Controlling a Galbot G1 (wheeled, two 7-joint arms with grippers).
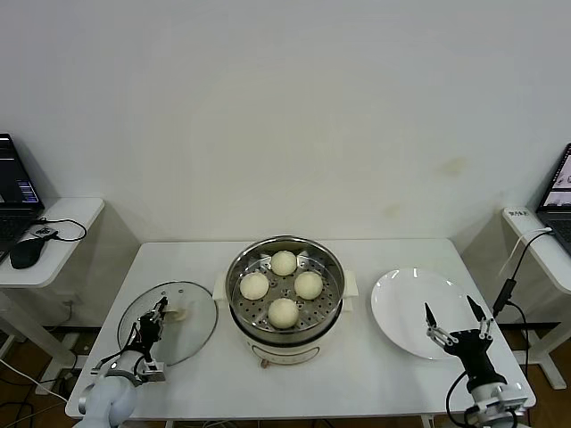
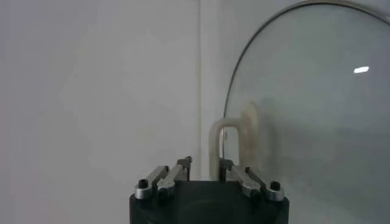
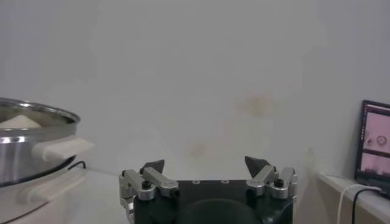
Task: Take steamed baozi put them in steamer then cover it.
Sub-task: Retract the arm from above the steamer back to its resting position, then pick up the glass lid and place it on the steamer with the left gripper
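Four steamed baozi [image 1: 283,286] lie on the perforated tray inside the steamer [image 1: 335,314], a shiny steel pot on a cream base at the table's middle. The cover [image 1: 192,334], a clear glass lid, lies flat on the table left of the steamer. My left gripper [image 1: 159,312] reaches over the lid from its left side. Its fingers [image 2: 184,163] are drawn close on either side of the cream handle [image 2: 214,143]. My right gripper [image 1: 457,314] hangs open and empty over the white plate [image 1: 401,303]. It also shows in the right wrist view [image 3: 205,163].
The white plate lies right of the steamer near the table's right edge. Side desks with laptops stand at far left [image 1: 13,192] and far right [image 1: 558,192], with a mouse [image 1: 25,253] on the left one. Cables hang at the right.
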